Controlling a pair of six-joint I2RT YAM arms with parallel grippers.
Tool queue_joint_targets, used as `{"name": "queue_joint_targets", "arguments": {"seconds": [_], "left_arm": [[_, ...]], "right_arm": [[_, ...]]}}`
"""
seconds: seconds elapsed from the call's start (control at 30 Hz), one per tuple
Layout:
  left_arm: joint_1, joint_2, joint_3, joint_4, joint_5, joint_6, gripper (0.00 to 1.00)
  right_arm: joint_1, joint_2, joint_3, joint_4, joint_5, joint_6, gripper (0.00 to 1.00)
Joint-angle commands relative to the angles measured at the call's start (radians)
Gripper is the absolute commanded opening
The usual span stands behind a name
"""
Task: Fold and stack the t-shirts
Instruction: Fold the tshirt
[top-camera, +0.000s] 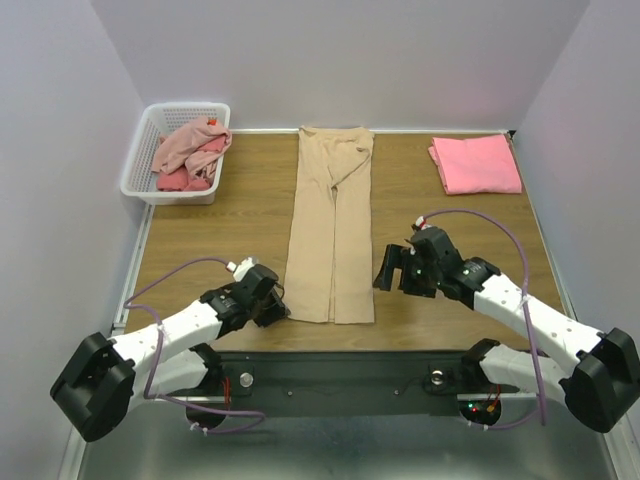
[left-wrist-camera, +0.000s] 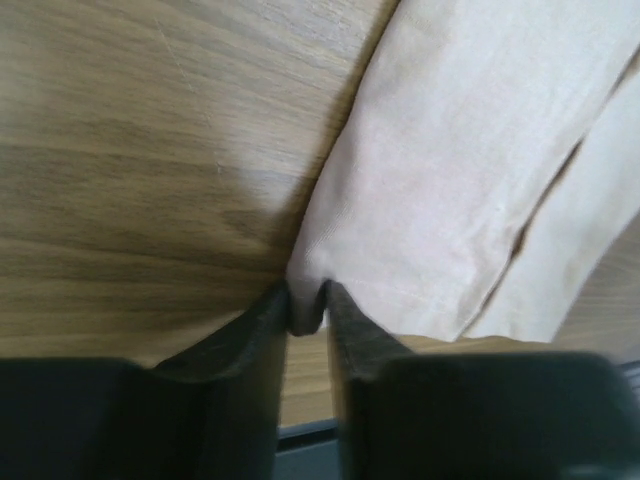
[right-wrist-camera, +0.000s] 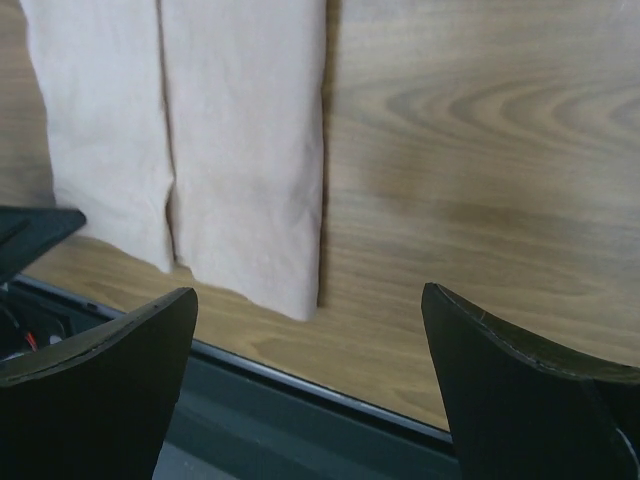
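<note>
Four t-shirts are in view. One beige t-shirt (top-camera: 330, 225) lies flat down the middle of the wooden table (top-camera: 220, 240) as a long narrow strip. One salmon-pink t-shirt (top-camera: 476, 163) lies folded to the far right of it. To its far left, one white lattice basket (top-camera: 170, 197) holds a crumpled dusty-pink t-shirt (top-camera: 190, 145) and a red t-shirt (top-camera: 185, 180).

Of the two grippers, the left gripper (top-camera: 275, 308) sits at the beige t-shirt's near left corner, its jaws narrow and pinching that corner of cloth. The right gripper (top-camera: 392, 268) hangs just right of the strip's near end, its jaws wide and holding nothing. The cloth's near right corner shows between the right gripper's open jaws.
</note>
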Motion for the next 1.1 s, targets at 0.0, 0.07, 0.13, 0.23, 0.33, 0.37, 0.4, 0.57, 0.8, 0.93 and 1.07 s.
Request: {"name": "queue_joint_targets", "arguments": {"seconds": [0.0,0.07,0.13,0.23,0.33,0.37,0.4,0.57,0.8,0.93,1.07], "left_arm": [[-0.004,0.068,0.045,-0.036,-0.004,0.046,0.26],[-0.003,0.074,0.045,-0.041,0.001,0.050,0.18],[-0.003,0.051,0.037,-0.041,0.004,0.041,0.15],[-0.004,0.013,0.017,-0.039,0.007,0.026,0.10],[-0.003,-0.009,0.005,-0.039,0.010,0.019,0.09],[-0.003,-0.016,0.000,-0.041,0.011,0.015,0.07],[-0.003,-0.020,-0.003,-0.041,0.013,0.013,0.06],[-0.004,-0.026,-0.015,-0.018,0.027,0.006,0.01],[-0.003,-0.017,-0.028,0.013,0.037,0.000,0.00],[-0.006,-0.015,-0.029,0.034,0.048,0.003,0.00],[-0.006,-0.012,-0.031,0.043,0.053,0.004,0.00]], "right_arm": [[0.000,-0.031,-0.071,0.040,-0.106,0.050,1.00],[0.000,-0.025,-0.102,0.043,-0.120,0.067,1.00],[0.000,-0.017,-0.117,0.054,-0.132,0.073,1.00],[0.000,0.010,-0.122,0.078,-0.204,0.061,1.00],[0.000,0.036,-0.142,0.106,-0.287,0.065,0.99],[0.001,0.041,-0.159,0.110,-0.316,0.070,0.98],[0.001,0.047,-0.169,0.115,-0.325,0.076,0.98],[0.003,0.112,-0.212,0.231,-0.417,0.125,0.89],[0.018,0.193,-0.217,0.276,-0.431,0.159,0.74],[0.024,0.216,-0.223,0.288,-0.408,0.176,0.63],[0.026,0.227,-0.223,0.298,-0.343,0.193,0.51]]}}
